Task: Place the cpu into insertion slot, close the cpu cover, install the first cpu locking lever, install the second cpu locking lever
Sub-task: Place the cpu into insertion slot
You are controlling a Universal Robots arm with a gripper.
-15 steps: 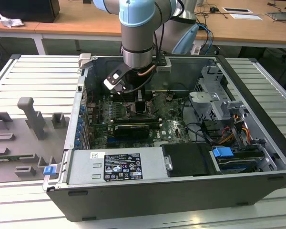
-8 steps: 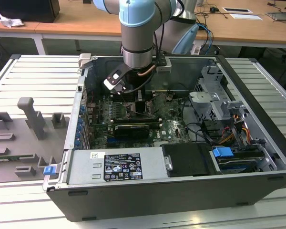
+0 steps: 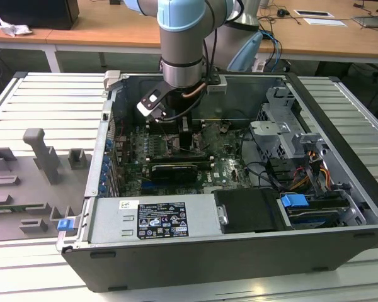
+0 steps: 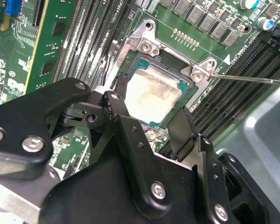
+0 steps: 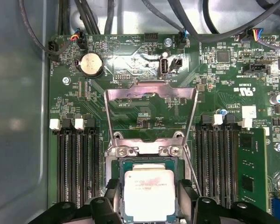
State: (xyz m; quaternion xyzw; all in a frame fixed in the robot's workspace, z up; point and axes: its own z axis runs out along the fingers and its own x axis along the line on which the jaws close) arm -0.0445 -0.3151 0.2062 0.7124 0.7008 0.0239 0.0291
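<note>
**Q:** Where the arm reaches down into the open computer case (image 3: 208, 264) in the exterior view, what lies under the gripper (image 3: 188, 135)?

**A:** The green motherboard (image 5: 130, 60), which lies flat on the case floor. The gripper hangs over the board's middle, towards the case's far wall.

**Q:** How do the fingers stand?

**A:** In both wrist views the two black fingers (image 4: 122, 86) are open around the cpu (image 4: 151, 95), one beside each of two opposite edges. The pale silver-grey top shows between them.

**Q:** And where is the cpu itself?

**A:** It lies level inside the insertion slot (image 5: 149, 150), square with the slot's silvery rim. In the first wrist view the chip's green border runs parallel to that rim on the sides that show.

**Q:** What of the cpu cover (image 5: 151, 91)?

**A:** It is open. The thin silvery frame is swung away from the socket on its hinge side, and the board shows through its large window. It does not touch the cpu.

**Q:** What else is marked?

**A:** A thin metal rod (image 4: 252, 79) runs out from one screwed corner of the rim, clear of the socket. Banks of long black memory slots (image 5: 77, 163) flank the socket on both sides. A round coin cell (image 5: 91, 64) sits beyond the raised cover.
</note>
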